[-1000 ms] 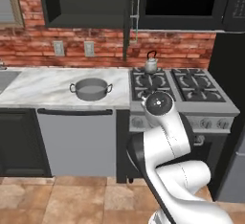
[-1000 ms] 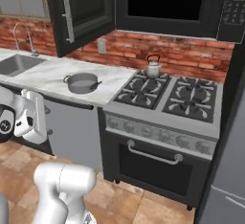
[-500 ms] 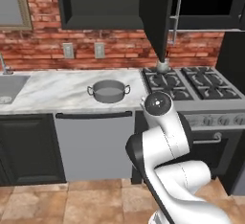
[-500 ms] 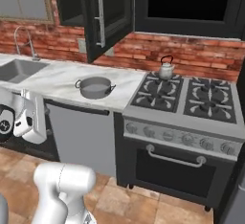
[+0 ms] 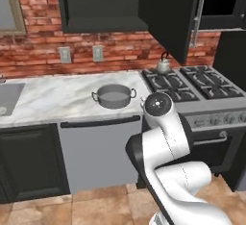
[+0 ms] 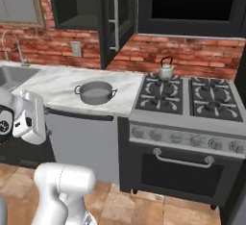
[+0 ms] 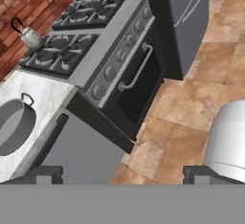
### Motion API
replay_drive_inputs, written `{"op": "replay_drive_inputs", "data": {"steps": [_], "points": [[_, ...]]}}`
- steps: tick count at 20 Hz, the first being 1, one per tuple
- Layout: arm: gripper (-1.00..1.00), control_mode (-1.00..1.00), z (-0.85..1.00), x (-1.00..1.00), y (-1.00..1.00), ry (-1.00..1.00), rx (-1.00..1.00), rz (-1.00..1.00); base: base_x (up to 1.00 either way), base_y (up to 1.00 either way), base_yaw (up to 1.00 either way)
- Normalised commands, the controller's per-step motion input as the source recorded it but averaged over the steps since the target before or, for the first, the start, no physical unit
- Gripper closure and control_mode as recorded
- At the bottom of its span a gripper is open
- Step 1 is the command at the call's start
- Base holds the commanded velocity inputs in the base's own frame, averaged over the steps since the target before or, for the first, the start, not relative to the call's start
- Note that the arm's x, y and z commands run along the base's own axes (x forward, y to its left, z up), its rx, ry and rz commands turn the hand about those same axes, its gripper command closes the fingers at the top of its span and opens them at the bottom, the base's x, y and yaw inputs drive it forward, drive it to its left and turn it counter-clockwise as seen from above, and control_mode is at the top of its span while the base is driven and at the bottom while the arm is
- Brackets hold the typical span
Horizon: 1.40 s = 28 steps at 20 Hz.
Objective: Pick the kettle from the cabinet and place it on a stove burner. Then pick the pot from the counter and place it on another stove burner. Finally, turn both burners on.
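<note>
The white-grey veined marble surface point(image 5: 57, 96) carries the wide shallow grey metal pot point(image 5: 114, 96) with two small dark loop handles, standing upright and, as far as can be seen, with nothing inside it. It is likely stiff, fairly weighty and smooth-walled, so the rim or a loop handle looks like the best place to take hold. Right of it, the small rounded silvery kettle with a black arched handle point(image 5: 164, 64) sits on the rear left burner of the steel range point(image 5: 202, 105); the black wall cabinet point(image 5: 103, 5) hangs open above. The pincer point(image 7: 122, 173) points down past the range front with its tips spread wide, holding nothing
</note>
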Motion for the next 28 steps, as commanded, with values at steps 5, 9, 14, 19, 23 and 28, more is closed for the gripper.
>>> {"op": "replay_drive_inputs", "data": {"steps": [5,9,14,19,23,28], "points": [[-1.0,1.0,0.0,0.0,0.0,0.0,0.0,0.0,0.57,0.35,-0.25],[-1.0,1.0,0.0,0.0,0.0,0.0,0.0,0.0,0.62,0.34,-0.24],[-1.0,1.0,0.0,0.0,0.0,0.0,0.0,0.0,0.64,0.39,-0.24],[-1.0,1.0,0.0,0.0,0.0,0.0,0.0,0.0,0.58,0.42,-0.22],[-1.0,1.0,0.0,0.0,0.0,0.0,0.0,0.0,0.45,0.44,-0.21],[-1.0,1.0,0.0,0.0,0.0,0.0,0.0,0.0,0.41,0.41,-0.19]]}}
